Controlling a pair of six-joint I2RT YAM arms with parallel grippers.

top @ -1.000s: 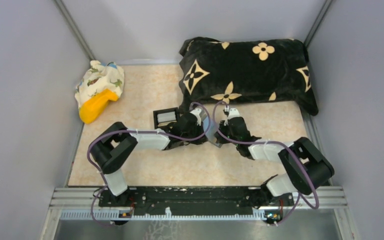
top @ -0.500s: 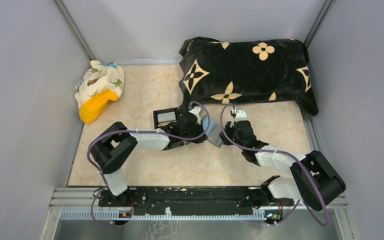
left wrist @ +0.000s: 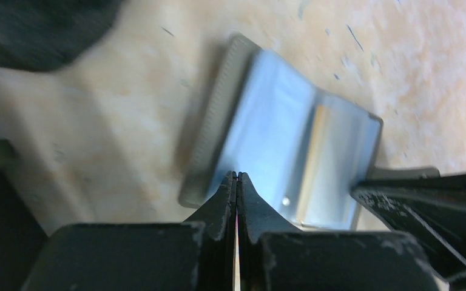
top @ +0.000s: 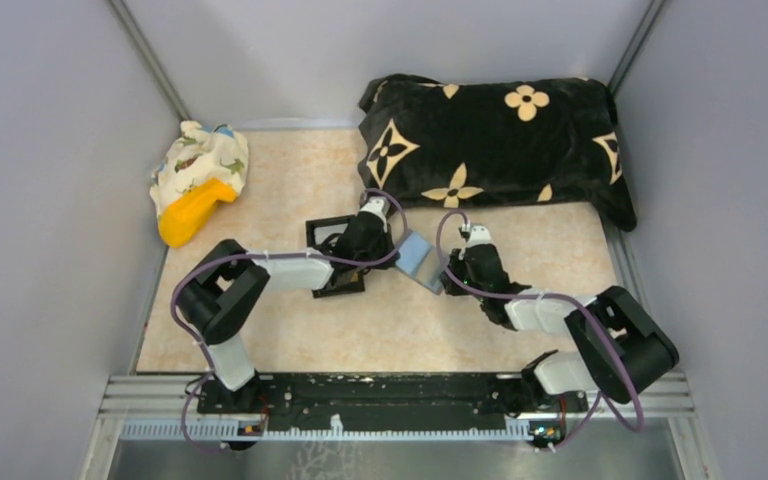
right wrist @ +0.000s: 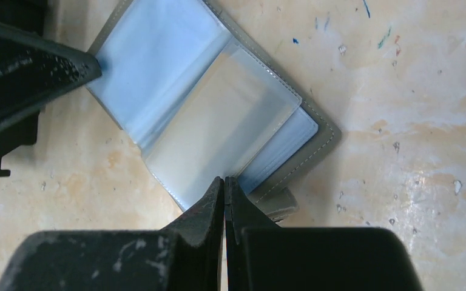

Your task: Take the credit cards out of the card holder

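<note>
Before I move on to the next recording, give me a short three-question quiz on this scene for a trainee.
1. True or false: the card holder is spread open, with its light-blue inside and clear sleeves showing.
2. Which thing lies at the far end of the table? A) a black pillow with cream flowers; B) a red bucket; C) a laptop.
3. In one word, how do the jaws of both arms stand in the wrist views?

Key: 1 true. 2 A. 3 shut; both pairs are pressed together, with their tips at the holder's edge.
</note>
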